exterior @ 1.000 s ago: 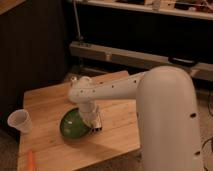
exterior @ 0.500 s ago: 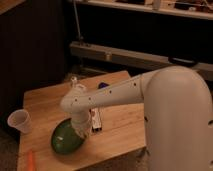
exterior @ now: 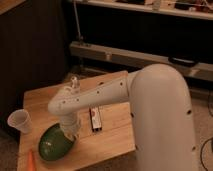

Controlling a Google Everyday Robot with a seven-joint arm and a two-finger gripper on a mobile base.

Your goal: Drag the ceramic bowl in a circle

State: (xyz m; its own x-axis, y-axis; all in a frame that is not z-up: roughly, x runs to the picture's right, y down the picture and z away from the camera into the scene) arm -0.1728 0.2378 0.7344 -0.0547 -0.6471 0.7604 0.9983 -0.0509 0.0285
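Reaching down over the wooden table [exterior: 112, 137], the gripper [exterior: 71, 131] sits at the ceramic bowl's [exterior: 54, 144] upper right rim; can't tell its grip. Bowl's near the table's front left edge, w/ a plastic cup [exterior: 19, 121] further left, well apart.

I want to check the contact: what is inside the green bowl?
The gripper reaches down into the ceramic bowl at its right rim. The visible green interior holds nothing else. The part under the gripper is covered.
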